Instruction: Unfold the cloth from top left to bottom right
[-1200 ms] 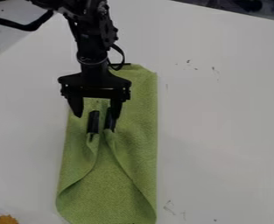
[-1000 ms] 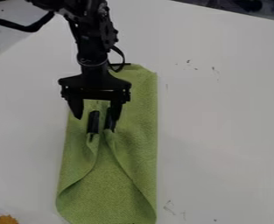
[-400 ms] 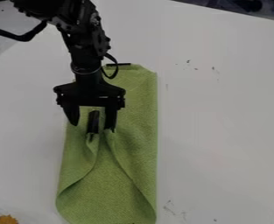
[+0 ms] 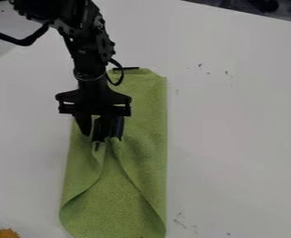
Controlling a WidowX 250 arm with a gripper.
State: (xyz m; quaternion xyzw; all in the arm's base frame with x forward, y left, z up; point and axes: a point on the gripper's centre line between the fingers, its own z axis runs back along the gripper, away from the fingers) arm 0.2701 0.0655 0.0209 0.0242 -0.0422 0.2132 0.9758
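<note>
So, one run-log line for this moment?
black two-finger gripper | at black clip-like pieces on green textured cloth | cloth folded on white table | not unfolded

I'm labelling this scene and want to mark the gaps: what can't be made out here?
- Green woven cloth, camera view: lower end cut by bottom edge; upper left part hidden behind tool.
- Narrow black strips, camera view: outlines merge with the dark tool.
- Orange object, camera view: cut by bottom edge, unidentifiable.

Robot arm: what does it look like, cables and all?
The arm is black and jointed, with a thin pale ring above its wide black claw. One thick black cable bows out at upper left; a thinner cable loops nearby.
</note>
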